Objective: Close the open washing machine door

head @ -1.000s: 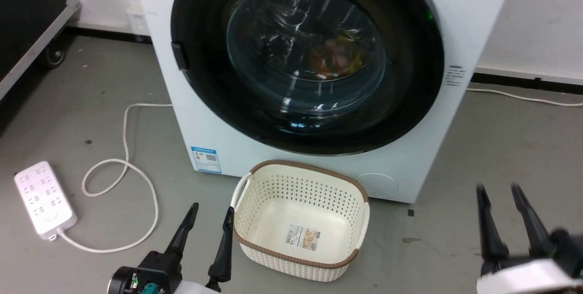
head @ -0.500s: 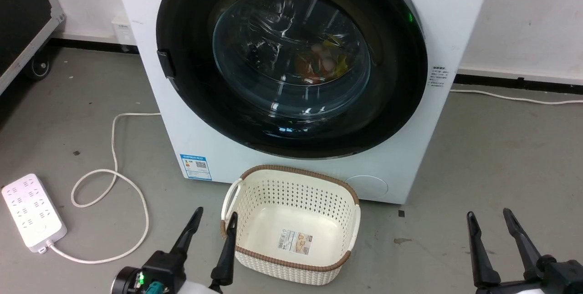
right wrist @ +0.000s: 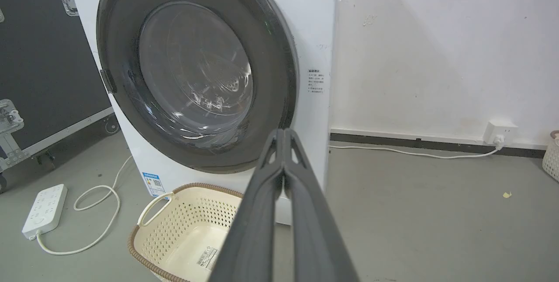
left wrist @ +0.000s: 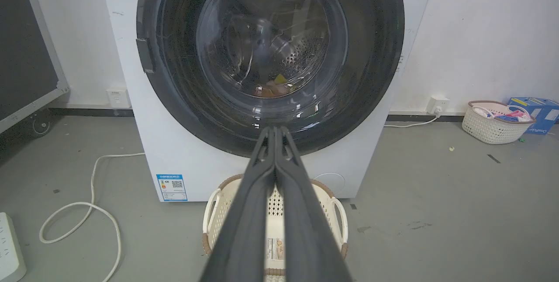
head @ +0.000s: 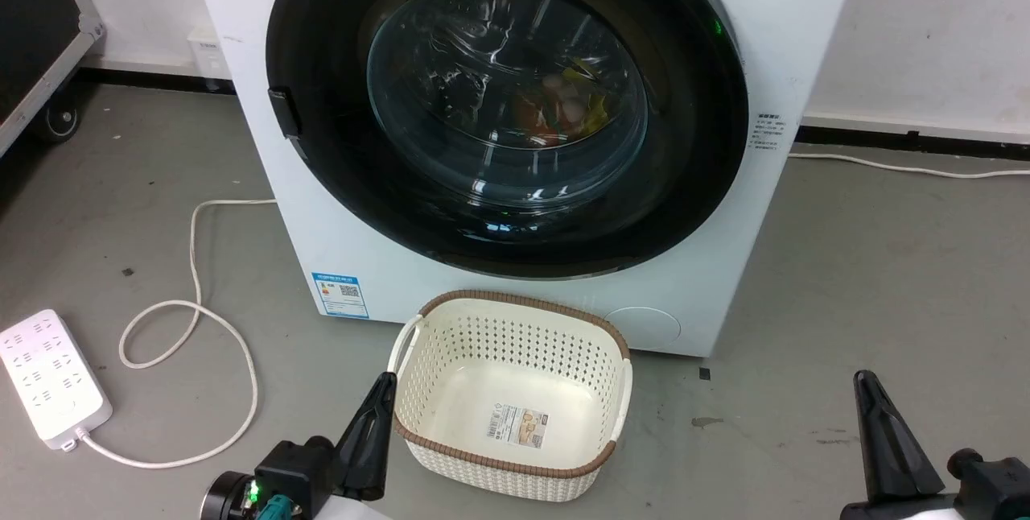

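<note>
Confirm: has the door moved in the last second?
No. The door keeps its place against the washing machine and its sticker; the whole view slid left, so the camera moved.

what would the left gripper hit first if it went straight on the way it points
Probably the lower black rim of the washing machine door, passing over the cream basket; the shut left gripper points there, though depth is unclear.
</note>
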Robot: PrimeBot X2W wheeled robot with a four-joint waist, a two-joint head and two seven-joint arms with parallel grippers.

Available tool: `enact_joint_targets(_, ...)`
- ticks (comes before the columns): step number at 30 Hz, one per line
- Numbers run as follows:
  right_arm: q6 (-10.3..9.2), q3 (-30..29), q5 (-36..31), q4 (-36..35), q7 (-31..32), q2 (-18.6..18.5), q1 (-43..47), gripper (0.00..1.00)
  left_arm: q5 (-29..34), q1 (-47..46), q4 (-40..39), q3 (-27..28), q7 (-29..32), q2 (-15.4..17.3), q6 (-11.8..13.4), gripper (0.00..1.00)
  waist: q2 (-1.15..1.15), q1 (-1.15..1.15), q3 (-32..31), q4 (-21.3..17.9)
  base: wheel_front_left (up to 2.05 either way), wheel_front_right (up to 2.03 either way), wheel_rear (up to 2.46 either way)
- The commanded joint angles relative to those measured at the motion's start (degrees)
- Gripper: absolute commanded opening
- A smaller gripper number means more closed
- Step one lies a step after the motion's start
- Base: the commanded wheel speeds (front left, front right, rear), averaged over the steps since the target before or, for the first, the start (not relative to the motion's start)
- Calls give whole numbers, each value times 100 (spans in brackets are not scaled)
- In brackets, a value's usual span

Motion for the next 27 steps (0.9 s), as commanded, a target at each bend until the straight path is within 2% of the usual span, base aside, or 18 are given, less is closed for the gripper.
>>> enact_joint_targets(1,0,16,-40,-5,26,2,-43,0,53,-8,-37,28,35,-7,41,0,0,0,3,-5,0,0,0)
enact_joint_targets(27,-1,112,-172,-8,332,8,-189,0,223,-32,-211,209,339,-38,191,0,0,0,58,-102,0,0,0)
